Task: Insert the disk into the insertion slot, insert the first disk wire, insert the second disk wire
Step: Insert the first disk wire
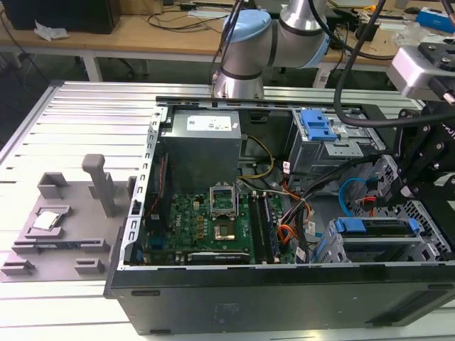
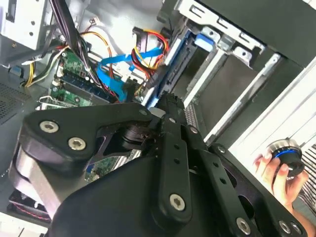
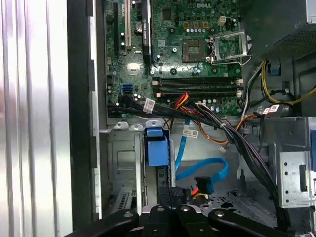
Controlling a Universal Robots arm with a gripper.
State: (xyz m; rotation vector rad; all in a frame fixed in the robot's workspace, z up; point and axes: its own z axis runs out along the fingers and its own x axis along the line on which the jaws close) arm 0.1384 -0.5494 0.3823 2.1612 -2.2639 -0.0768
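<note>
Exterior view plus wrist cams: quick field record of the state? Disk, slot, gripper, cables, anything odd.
disk: lying in the insertion slot, blue carrier edge showing
insertion slot: grey perforated cage at the exterior view's right of the open case
gripper: just above the open case, beside the cage
blue cable: looped beside the cage; cannot tell whether it is plugged into the disk
hand: a person's, on a knob outside the case

Disk (image 1: 375,226) frame is shiny blue plastic, insertion slot (image 1: 432,247) is dull grey perforated sheet metal. Table (image 1: 85,114) looks like ribbed bare aluminium, and the motherboard (image 1: 213,222) is matt green.
</note>
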